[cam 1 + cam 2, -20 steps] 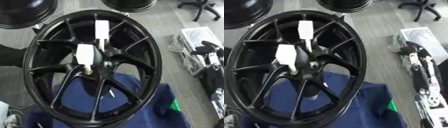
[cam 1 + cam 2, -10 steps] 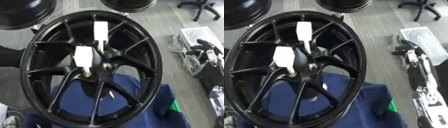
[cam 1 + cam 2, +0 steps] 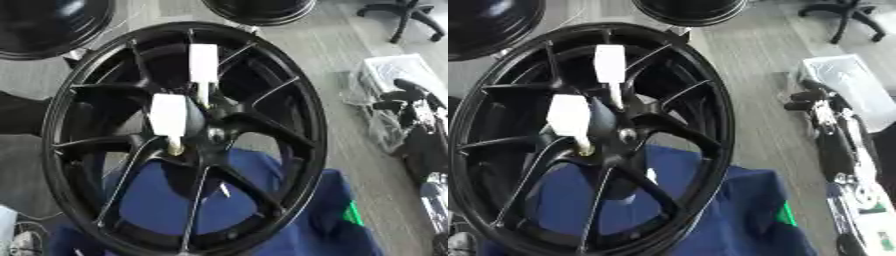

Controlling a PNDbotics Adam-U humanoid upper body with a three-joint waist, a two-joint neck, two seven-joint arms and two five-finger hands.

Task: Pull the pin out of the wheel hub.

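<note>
Two white-handled pins (image 3: pixel 169 116) (image 3: pixel 203 64) sit in the black wheel hub (image 3: pixel 210 134) over a blue cloth (image 3: pixel 302 220), while the right hand (image 3: pixel 811 98), well apart, shows no readable finger pose.

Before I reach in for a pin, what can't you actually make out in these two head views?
- Right robot hand: dark shape at the right; finger pose unreadable.
- Left robot hand: in neither view.
- Two white pins: how deep they sit in the wheel hub is hidden by the spokes.
- Wheel rim: bottom cut off by the lower edge.
</note>
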